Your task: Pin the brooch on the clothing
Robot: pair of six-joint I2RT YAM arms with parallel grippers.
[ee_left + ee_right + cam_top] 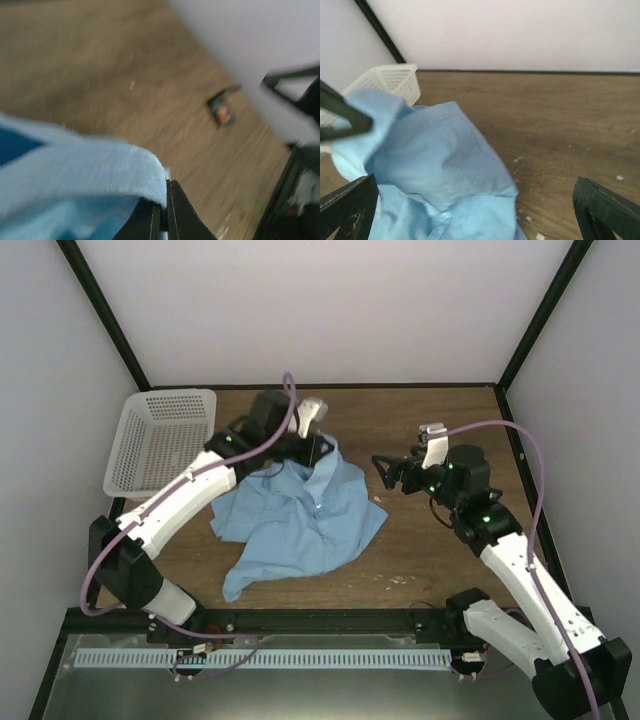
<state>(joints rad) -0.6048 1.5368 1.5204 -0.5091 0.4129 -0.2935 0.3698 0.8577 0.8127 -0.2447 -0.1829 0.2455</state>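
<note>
L hand [167, 212]: shut tight on a thin fold of cloth, holding it up off the brown wooden counter [430, 560]. That cloth = the light blue collared button-front shirt [300, 515]. Rest of it lies crumpled mid-counter, with a white plastic mesh basket [165, 440] far left. R hand [384, 472] gapes wide, empty, just right of the shirt. Small black square frame box [214, 103] sits on bare wood, well apart from the shirt. The tiny round orange-red brooch [224, 114] looks to be inside it; blurry, wrist view only. Risks, imo: the pinch is shallow, so fabric could slip out. Brooch is tiny, so R fingers could knock it away w/o gripping.
</note>
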